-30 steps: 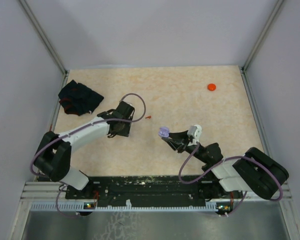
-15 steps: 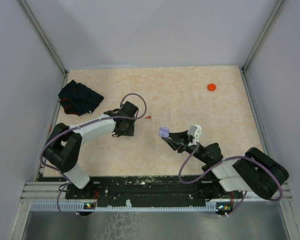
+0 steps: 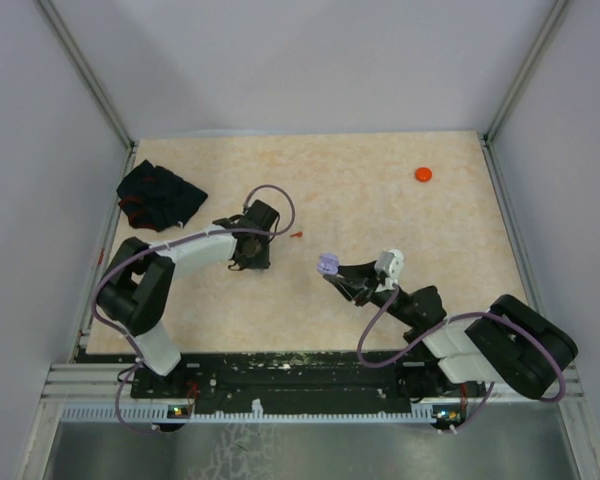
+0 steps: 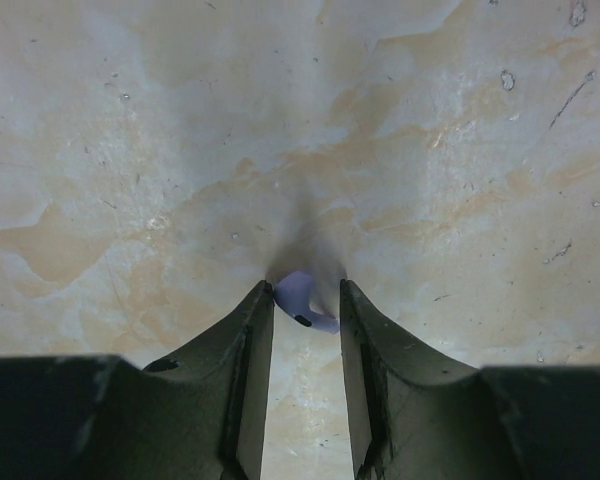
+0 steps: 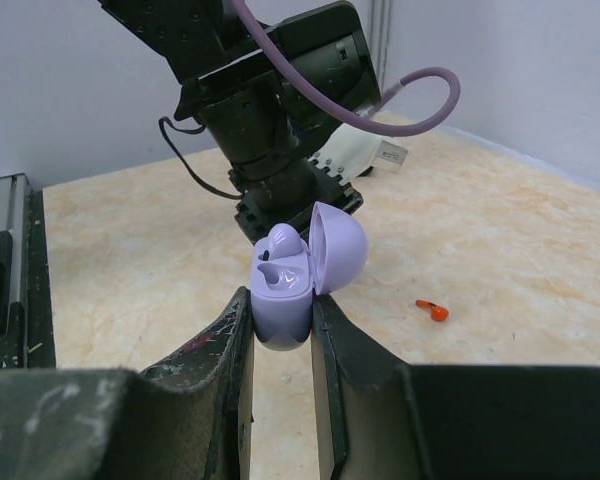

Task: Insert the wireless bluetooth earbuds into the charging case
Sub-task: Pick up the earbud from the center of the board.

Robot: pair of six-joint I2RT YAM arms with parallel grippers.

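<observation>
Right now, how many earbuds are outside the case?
2. A purple earbud sits on the table between the left gripper's fingers. A red earbud lies on the table nearby. Others may be hidden, for instance inside the case.

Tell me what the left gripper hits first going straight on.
The purple earbud, lying right between the left gripper fingertips, then the table it points down at. Can't tell whether the fingers pinch it.
</observation>
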